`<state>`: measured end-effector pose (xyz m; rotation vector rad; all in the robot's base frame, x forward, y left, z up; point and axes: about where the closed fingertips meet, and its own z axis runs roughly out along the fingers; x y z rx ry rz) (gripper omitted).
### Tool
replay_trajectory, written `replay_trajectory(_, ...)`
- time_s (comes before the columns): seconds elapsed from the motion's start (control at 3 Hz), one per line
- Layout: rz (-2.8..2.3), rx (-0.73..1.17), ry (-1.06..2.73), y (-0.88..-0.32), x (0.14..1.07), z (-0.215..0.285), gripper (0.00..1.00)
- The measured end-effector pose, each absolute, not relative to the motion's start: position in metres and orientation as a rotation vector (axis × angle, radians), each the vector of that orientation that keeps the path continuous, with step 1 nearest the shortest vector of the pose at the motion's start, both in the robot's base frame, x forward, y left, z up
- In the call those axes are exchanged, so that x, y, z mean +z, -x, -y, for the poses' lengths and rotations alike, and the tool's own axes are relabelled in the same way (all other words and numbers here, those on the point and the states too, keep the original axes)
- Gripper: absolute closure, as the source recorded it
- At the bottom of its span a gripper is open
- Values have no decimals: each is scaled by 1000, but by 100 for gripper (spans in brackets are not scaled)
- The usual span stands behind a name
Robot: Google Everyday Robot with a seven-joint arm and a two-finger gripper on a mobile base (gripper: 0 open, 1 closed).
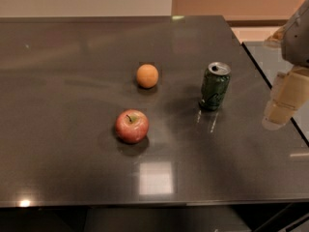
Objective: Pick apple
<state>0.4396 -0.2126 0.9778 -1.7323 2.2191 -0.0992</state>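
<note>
The gripper (pixel 284 102), right of the can (pixel 215 87), is partly cut off by the picture's right edge, as is the arm (pixel 299 33) above it. The print on the can cannot be read. Left of the can, the table (pixel 58 168) runs out of view.

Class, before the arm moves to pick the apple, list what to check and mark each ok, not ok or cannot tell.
1. Apple in plain view on the table, stem up: ok.
2. Orange fruit apart from apple: ok.
3. Green can apart from apple: ok.
4. Gripper above apple: not ok; it hangs at the right edge, beyond the can.
5. Straight path to apple clears can: cannot tell.
</note>
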Motion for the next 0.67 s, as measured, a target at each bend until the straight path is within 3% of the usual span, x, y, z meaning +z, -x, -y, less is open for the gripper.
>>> replay_trajectory(0.67,-2088,-45,1861,-461,970,156,0)
